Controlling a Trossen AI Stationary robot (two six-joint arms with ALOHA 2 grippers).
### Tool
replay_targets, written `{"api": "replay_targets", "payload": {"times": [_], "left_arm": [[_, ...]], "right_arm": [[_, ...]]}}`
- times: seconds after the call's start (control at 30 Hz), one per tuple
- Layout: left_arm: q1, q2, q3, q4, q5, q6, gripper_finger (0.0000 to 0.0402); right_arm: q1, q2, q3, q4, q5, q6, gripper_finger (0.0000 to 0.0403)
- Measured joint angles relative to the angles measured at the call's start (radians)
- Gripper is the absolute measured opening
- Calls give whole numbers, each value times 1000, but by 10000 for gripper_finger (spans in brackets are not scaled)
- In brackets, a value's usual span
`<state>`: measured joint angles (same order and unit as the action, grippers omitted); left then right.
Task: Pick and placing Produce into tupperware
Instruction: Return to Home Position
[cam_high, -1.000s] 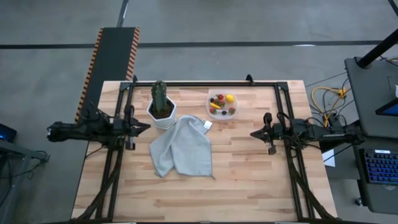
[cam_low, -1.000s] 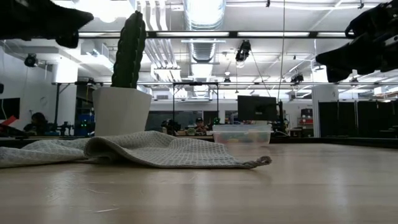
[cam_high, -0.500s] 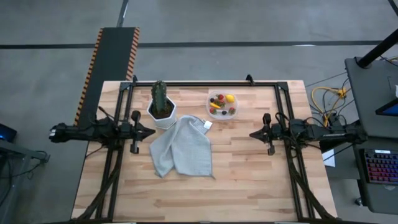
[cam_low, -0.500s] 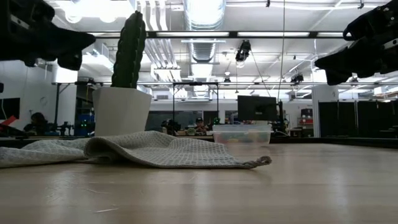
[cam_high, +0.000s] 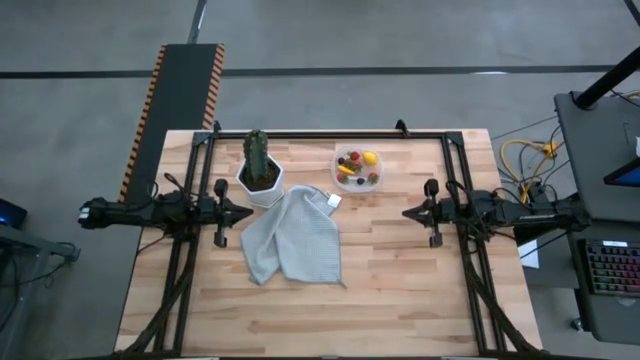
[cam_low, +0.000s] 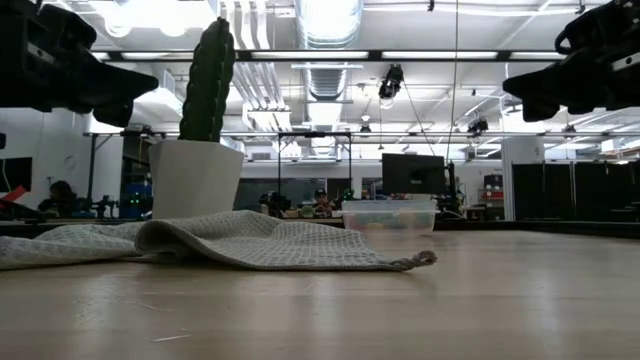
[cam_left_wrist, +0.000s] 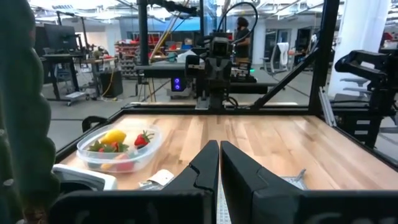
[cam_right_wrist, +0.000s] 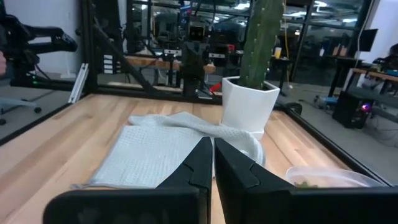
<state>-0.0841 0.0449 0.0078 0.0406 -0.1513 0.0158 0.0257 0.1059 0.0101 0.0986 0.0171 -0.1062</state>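
The tupperware (cam_high: 357, 168), a small clear rounded-square container, stands on the far half of the table (cam_high: 400, 290), a little right of centre. The produce (cam_high: 347, 170) lies inside it. A yellow lemon (cam_left_wrist: 113, 136) sits toward one side, a red strawberry (cam_left_wrist: 142, 139) beside it, and further red, dark and yellow-orange pieces are packed around them. No piece of produce shows on the tabletop outside the container. Left of the tupperware and well apart from it, a green cactus (cam_high: 257, 152) stands upright in a white pot (cam_high: 262, 185). A grey cloth (cam_high: 293, 235) lies rumpled near the table's centre, its far edge up against the pot and one corner reaching toward the container without touching it. The left gripper (cam_high: 245, 211) hangs over the table's left side, level with the cloth's far-left edge and pointing inward. The left wrist view shows its two dark fingers (cam_left_wrist: 202, 171) pressed together with nothing between them. The right gripper (cam_high: 406, 213) hangs over the right side, pointing inward toward the cloth, nearer than the tupperware and clear of it. Its fingers (cam_right_wrist: 239, 168) are likewise closed on nothing. In the low view both grippers are raised well above the tabletop, at the upper corners. A person (cam_low: 62, 195) sits in the workshop beyond the table.
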Motion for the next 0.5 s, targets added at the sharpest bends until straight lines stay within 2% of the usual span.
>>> {"api": "replay_targets", "payload": {"times": [0.33,0.43,0.5], "left_arm": [[0,1,-1,-3,-5,2,0],[0,4,-1,-5,4,15,0],[0,7,-1,-6,8,16,0]], "right_arm": [[0,0,0,1,9,41,8],[0,0,0,-33,-30,67,8],[0,1,0,-55,-4,78,8]]}}
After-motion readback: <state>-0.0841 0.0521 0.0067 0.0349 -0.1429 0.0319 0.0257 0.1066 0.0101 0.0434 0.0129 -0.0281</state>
